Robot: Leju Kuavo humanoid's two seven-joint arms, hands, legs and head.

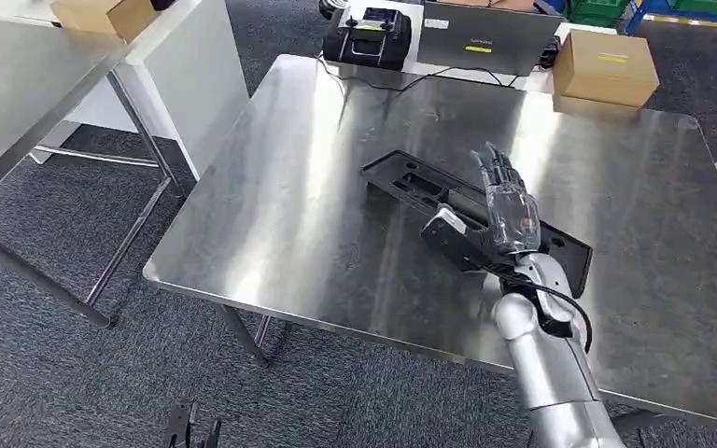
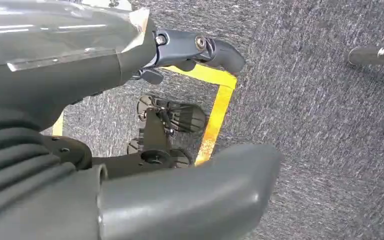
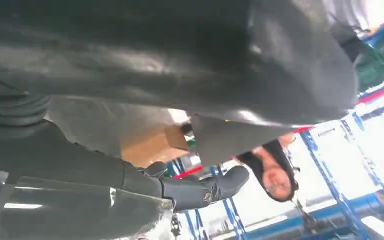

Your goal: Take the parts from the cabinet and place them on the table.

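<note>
A long black plastic part (image 1: 409,183) lies flat and slanted on the steel table (image 1: 299,215), near its middle. My right hand (image 1: 499,207) is over the near half of the part, fingers stretched straight and apart, thumb out to the side. In the right wrist view the gap between the thumb (image 3: 260,60) and the fingers (image 3: 205,190) holds nothing. My left hand (image 2: 130,125) hangs beside the table over the grey carpet, fingers spread and holding nothing; its dark fingertips (image 1: 191,431) show at the lower edge of the head view.
A cardboard box (image 1: 607,65), a black device (image 1: 369,35) and a grey case (image 1: 490,37) stand along the table's far edge. A second steel table (image 1: 19,84) is at the left. A person (image 3: 275,175) stands beyond the table.
</note>
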